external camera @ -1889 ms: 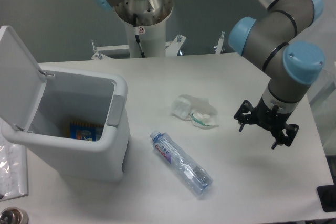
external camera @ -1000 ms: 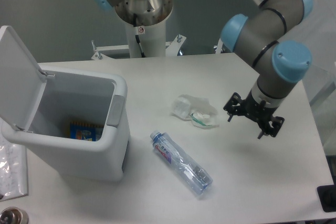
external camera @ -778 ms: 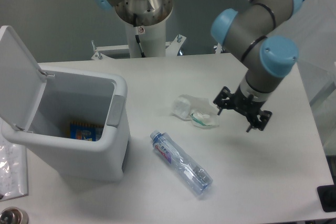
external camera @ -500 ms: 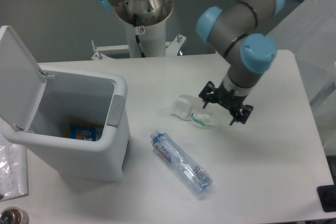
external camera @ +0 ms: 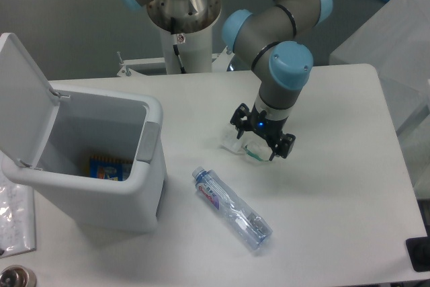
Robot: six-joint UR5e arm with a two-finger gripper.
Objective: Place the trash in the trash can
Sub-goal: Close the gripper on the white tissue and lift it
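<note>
Clear crumpled plastic wad [external camera: 236, 140] lies mid-tabletop [external camera: 336, 186], under the pincer [external camera: 262, 135], whose fingers stand apart over it. Soft and loose, the wad may slip from a shallow grasp; the crushed bottle [external camera: 232, 209] lies nearer, right of the open trash can [external camera: 101, 166].

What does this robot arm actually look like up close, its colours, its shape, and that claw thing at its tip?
The arm is built of thick grey-silver tubes joined by rounded elbows with light blue caps. Its end effector is small, black and two-fingered, with a tiny blue light glowing on it.
</note>
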